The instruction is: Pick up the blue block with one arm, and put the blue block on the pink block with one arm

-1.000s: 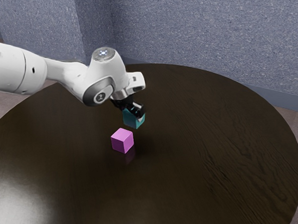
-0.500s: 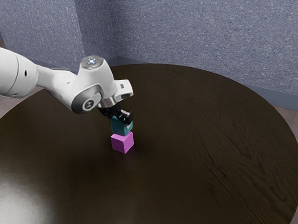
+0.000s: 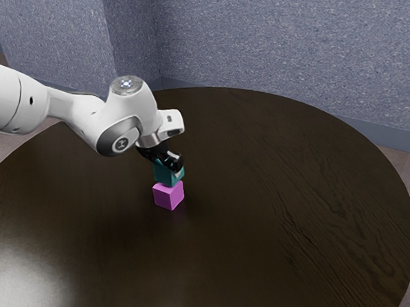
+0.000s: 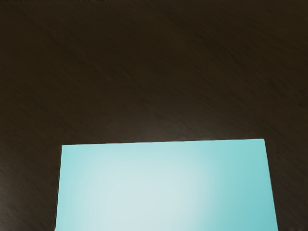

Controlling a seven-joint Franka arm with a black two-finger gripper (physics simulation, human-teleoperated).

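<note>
From the exterior view, my arm (image 3: 69, 112) comes in from the exterior view's left and bends down over the round, dark wooden table (image 3: 292, 199). The black gripper (image 3: 169, 162) points downward, and its two fingers (image 3: 175, 165) clasp the upper part of the blue block (image 3: 164, 174) from either side, so the jaws are closed on the block. The block reads as teal in this light. It sits directly on top of the pink block (image 3: 167, 196), and as far as I can judge its underside meets the pink block's top face with no gap showing. The two make a small stack of two, roughly lined up, with the pink block resting flat on the table. The stack stands toward the exterior view's left half of the tabletop, well in from the rim. A pale sheen of reflected light lies on the wood near the lower left edge. Behind the table stands a grey-blue textured wall (image 3: 300, 41).

From the wrist view, the blue block (image 4: 163, 187) lies just under my hand as a broad, pale cyan rectangle, brightest in its middle, with straight and level edges. Past it runs the dark grain of the table (image 4: 154, 67).
</note>
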